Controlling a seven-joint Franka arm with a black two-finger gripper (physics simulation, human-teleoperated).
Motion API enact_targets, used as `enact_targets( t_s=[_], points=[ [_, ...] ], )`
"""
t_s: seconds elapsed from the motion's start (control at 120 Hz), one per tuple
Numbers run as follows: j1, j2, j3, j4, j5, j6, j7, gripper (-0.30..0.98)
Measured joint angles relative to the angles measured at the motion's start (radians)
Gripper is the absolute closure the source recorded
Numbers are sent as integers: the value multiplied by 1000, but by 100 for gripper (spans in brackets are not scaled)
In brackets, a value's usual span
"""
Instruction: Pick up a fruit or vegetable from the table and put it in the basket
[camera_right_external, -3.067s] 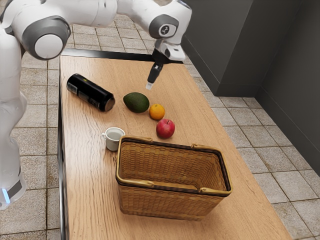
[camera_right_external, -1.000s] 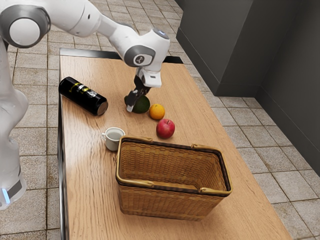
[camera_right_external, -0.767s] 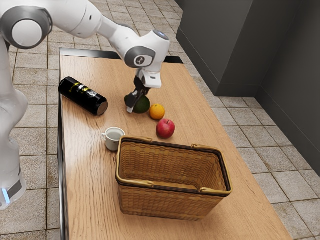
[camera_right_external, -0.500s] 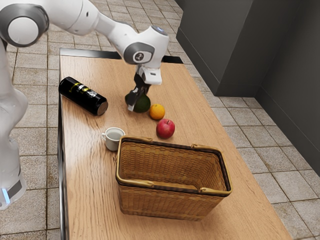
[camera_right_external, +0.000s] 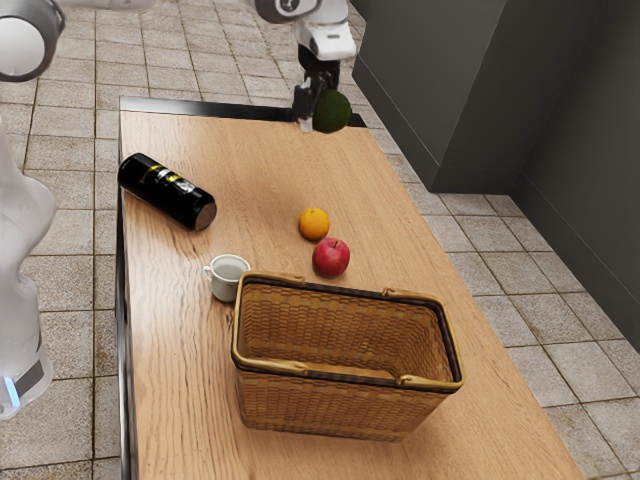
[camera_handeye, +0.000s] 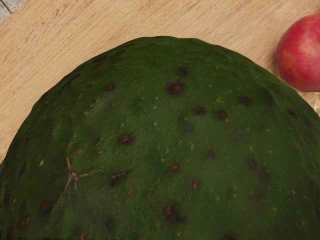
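High above the far part of the table, my gripper is shut on the dark green avocado, which is lifted off the wood. In the wrist view the avocado looms large just under my hand. The wicker basket stands on the near part of the table, its top uncovered and its handles folded down on the rim. Behind the basket lie a red apple and, farther back, an orange. The apple also appears beside the avocado in the wrist view.
A grey-white mug stands at the basket's back corner toward the exterior view's left. A black can lies on its side near the table's edge at the exterior view's left. The wooden table extends beneath everything.
The avocado has risen from the table in my gripper and moved toward the exterior view's top and right. Earlier, the black can rolled slightly toward the exterior view's left.
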Motion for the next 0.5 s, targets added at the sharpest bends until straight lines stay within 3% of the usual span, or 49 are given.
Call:
enact_targets(
  t_s=[0.05, 0.167, 0.208, 0.342, 0.5],
  points=[
    [-1, 0, -73, 23, -2, -34, -4, 46],
    [-14, 2, -291, 36, 0, -85, -25, 67],
    [-32, 3, -336, 36, 2, -98, -35, 67],
    [-117, 23, -370, 34, 5, -128, -69, 59],
    [-198, 106, -372, 34, -2, -134, -103, 60]
  ],
)
